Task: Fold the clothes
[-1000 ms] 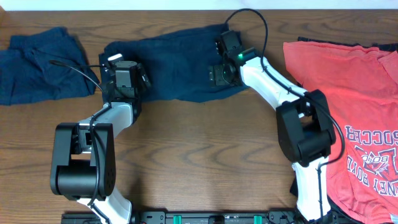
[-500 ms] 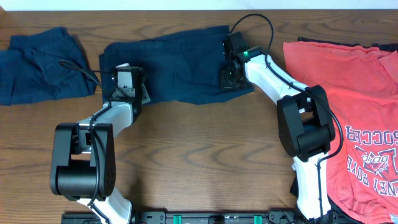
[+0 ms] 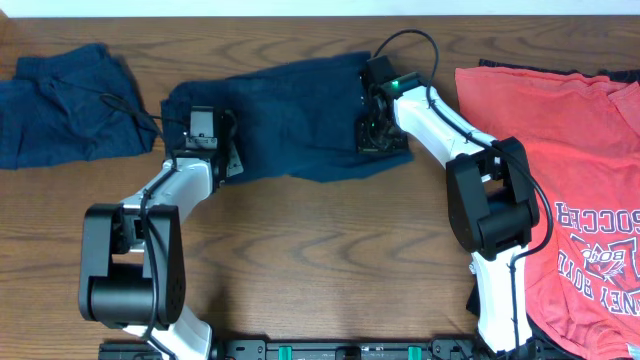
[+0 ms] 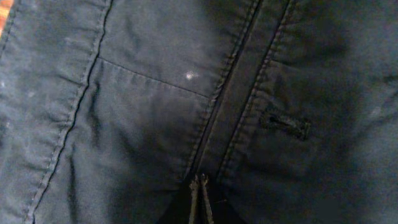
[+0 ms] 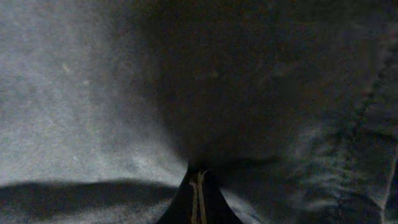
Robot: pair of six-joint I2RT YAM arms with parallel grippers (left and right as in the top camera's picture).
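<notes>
— Now, where with the fold?

— Gripping the middle navy garment [image 3: 290, 115] at both ends: left tool [image 3: 212, 145] pressed together on cloth near its left edge, right tool [image 3: 380, 125] likewise pinched shut on the right edge. Lying rumpled across the far middle of the worktop [image 3: 330, 250].

— Best way on?

— Probably lift both ends level and together, then pull gently apart to take out the slack before laying over. Mind the seam [image 4: 217, 99] and buttonhole [image 4: 286, 121] by the left tool: thicker there, likely firmer to hold than single cloth.

— Room?

— Plenty of bare wood toward the near side. Tight sideways: another navy garment [image 3: 65, 105] just beside on the left, coral-red shirt [image 3: 560, 150] near on the right. Far edge close too, so better to draw toward the near side, not outward.
</notes>
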